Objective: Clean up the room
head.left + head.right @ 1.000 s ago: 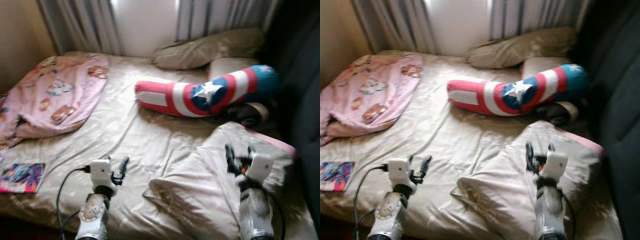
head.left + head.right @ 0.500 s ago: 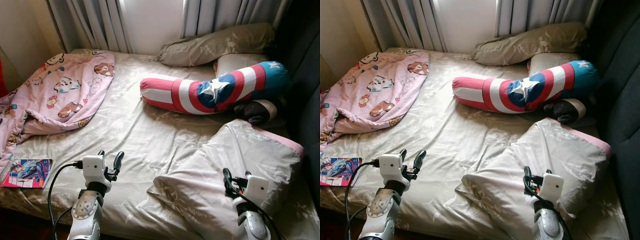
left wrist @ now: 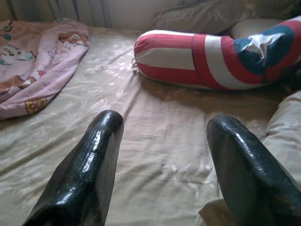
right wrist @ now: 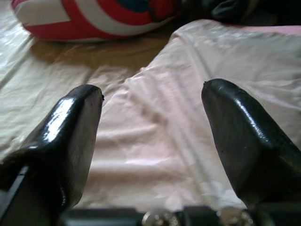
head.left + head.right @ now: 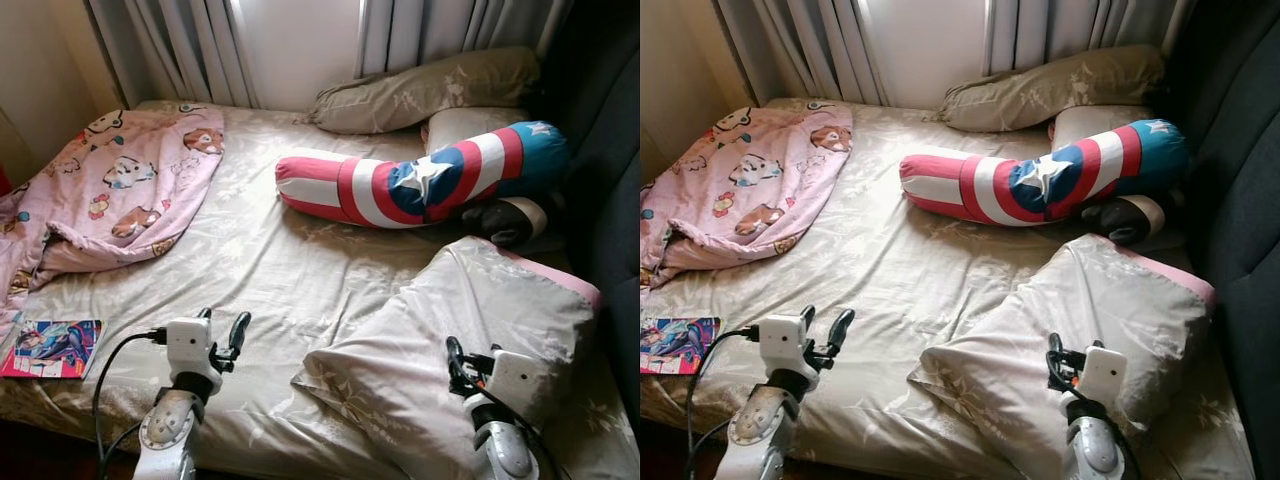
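Nearest, the left gripper [image 5: 222,327] hangs over the front edge of the bed [image 5: 290,270], its jaws released and spread with nothing between them. The right gripper [image 5: 458,357] sits just above a large beige pillow [image 5: 470,330] with a pink edge, jaws likewise released and holding nothing. At the bed's front left corner lies a colourful comic book [image 5: 52,346], flat on the sheet. Farther back on the left, a crumpled pink blanket [image 5: 115,190] with cartoon prints spreads toward the wall. Across the middle right rests a long red, white and blue bolster [image 5: 420,185] bearing a star. Behind it lie an olive pillow [image 5: 430,88] and the grey curtains [image 5: 180,45].
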Tool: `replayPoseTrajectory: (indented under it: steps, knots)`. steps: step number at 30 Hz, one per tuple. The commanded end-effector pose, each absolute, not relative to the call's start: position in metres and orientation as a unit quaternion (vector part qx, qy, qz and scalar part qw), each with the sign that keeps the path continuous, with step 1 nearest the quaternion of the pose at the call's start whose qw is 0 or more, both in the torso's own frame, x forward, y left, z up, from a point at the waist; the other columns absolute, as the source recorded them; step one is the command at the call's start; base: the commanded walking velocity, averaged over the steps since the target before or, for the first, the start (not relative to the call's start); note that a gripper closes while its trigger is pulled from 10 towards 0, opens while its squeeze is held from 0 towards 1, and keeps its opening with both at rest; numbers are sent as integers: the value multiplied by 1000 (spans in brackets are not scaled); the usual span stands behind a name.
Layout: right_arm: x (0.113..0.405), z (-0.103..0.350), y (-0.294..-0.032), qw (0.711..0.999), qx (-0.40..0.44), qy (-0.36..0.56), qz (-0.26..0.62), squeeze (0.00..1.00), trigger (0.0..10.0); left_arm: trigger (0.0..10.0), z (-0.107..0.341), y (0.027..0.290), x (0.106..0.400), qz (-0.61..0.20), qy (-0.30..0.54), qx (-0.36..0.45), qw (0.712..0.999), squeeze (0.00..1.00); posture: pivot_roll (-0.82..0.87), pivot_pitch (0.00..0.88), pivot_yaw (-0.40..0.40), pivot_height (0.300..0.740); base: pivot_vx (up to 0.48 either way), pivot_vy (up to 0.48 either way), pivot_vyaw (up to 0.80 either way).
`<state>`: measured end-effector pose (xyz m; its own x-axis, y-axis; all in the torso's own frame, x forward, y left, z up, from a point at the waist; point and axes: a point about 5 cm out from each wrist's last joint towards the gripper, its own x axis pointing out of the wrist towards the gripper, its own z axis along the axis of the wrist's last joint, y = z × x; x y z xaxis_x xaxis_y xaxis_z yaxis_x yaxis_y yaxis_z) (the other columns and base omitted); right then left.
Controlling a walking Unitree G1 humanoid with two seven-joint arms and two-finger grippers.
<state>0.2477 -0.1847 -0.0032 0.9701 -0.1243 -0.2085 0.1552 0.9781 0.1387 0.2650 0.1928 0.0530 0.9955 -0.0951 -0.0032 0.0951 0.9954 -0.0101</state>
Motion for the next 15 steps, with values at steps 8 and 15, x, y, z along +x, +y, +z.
replayPoseTrajectory:
  steps: [8, 15]
  knots:
    - [246, 7, -199, 991, 72, 67, -89, 0, 10000, 10000, 50, 177, 264, -59, 18, -18, 998, 0, -72, 25, 14, 686, 0, 0, 0]
    - [246, 10, -211, 991, 63, 71, -98, 0, 10000, 10000, 54, 173, 271, -64, 10, -20, 998, 0, -63, 26, -16, 686, 0, 0, 0]
